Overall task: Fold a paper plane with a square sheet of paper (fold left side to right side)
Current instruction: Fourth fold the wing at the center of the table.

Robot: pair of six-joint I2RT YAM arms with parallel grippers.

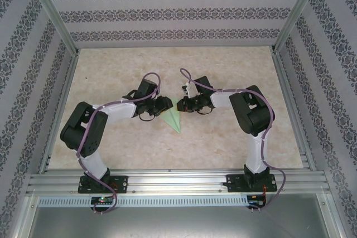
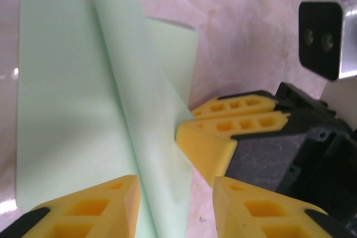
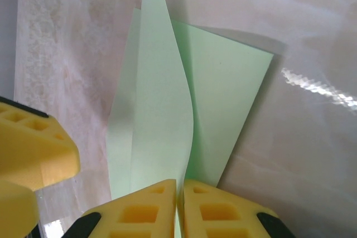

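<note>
A pale mint-green paper plane (image 1: 175,120), part-folded and tapering to a point at its near end, lies on the beige marbled counter (image 1: 234,137) near the middle, between the two arms. One long flap stands up from the flat part along a crease (image 3: 162,110); the rest lies flat (image 2: 61,110).

The right gripper (image 3: 179,189) has its yellow fingers pressed together on the lower edge of that raised flap, with the paper pinched between them. From the left wrist the same fingers (image 2: 223,116) meet at the flap's edge.

The left gripper (image 2: 175,187) stands partly open, its two yellow fingers apart on either side of the flap. Whether they touch the paper cannot be told. From above, both grippers (image 1: 167,106) (image 1: 182,104) meet tip to tip over the far end of the paper plane.
</note>
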